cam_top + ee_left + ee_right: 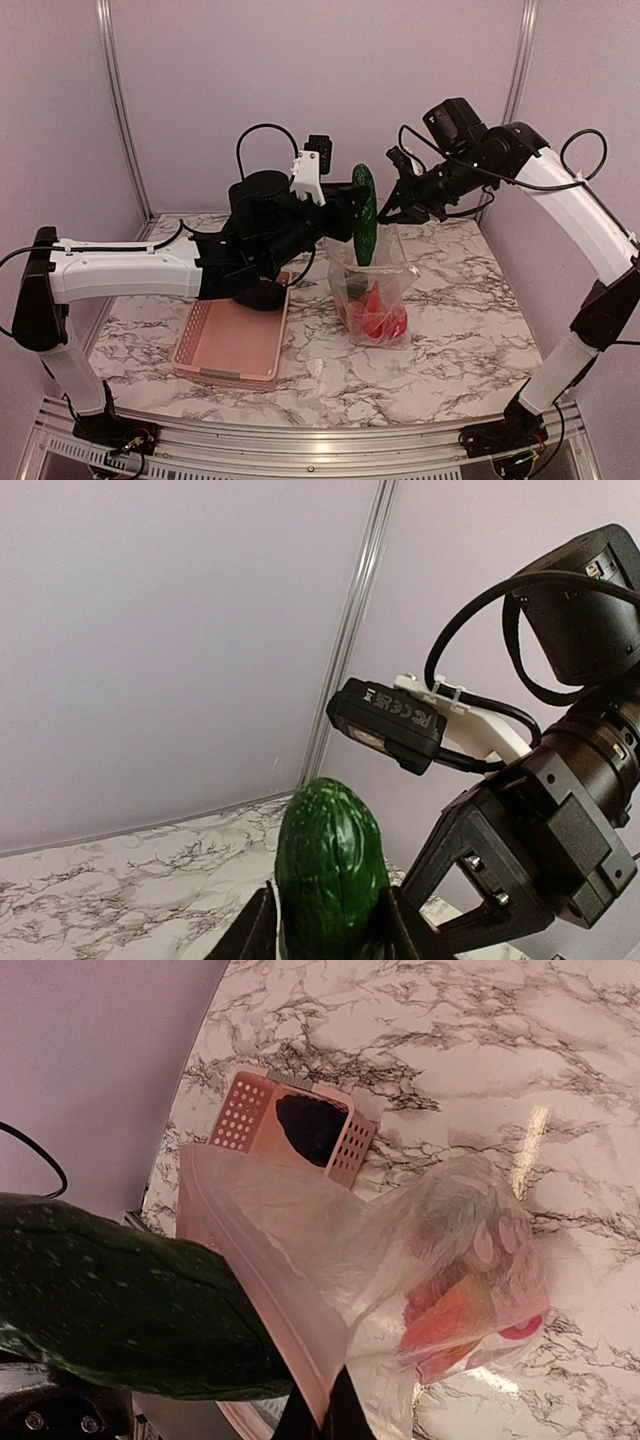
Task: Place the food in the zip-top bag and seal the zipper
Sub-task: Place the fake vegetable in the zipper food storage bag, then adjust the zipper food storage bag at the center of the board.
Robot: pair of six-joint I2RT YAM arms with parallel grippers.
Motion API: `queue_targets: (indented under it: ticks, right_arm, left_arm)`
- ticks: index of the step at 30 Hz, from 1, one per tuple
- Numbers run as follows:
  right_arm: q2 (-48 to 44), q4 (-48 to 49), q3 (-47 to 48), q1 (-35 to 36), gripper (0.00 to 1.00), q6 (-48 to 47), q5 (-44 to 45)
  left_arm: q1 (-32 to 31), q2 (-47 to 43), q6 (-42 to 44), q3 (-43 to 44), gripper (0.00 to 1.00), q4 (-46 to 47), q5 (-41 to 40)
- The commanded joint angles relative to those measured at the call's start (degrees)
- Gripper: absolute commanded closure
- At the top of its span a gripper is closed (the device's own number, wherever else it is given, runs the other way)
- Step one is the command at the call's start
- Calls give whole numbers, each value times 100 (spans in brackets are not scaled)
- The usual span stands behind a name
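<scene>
At the mouth of the zip-top bag [385, 285], the left tool [352, 218] grips a green cucumber [366, 215] upright. The right tool [392, 212] pinches the bag's rim; red food [380, 318] lies inside.

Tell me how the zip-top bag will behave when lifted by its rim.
Likely floppy: the zip-top bag is thin, crinkled film, held up where the right gripper pinches its mouth. Probably bottom-heavy, since the red food pools low, so it should sag and swing. The film looks glossy, perhaps slippery.
</scene>
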Motion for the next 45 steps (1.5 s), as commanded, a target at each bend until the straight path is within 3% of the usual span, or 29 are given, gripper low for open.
queue_targets:
  ticks: [1,9,15,19,23,26,38,45]
  right_arm:
    - [-106,316,38,45,100,28,-78]
    - [30,362,90,24,100,-57,-83]
    - [54,665,-184,2,100,-45,-89]
    - [92,797,-186,6,100,-63,-105]
    - [161,750,-47,7,100,-164,40]
    - [203,737,-3,6,100,-201,63]
    - [208,676,-29,12,100,-273,132]
    - [149,701,-131,14,100,-300,135]
  left_arm:
    - [-22,-42,-60,-37,59,-212,-238]
    - [-22,-64,-3,258,34,-475,-373]
    - [-22,-216,258,1420,29,-1837,-701]
    - [-22,-350,260,1753,30,-3263,-963]
    - [4,-370,-532,2092,40,-4989,-1105]
    - [5,-397,-807,1957,44,-5698,-982]
    - [424,-673,-2574,955,46,-5956,305]
    - [650,-677,-2701,846,47,-5561,743]
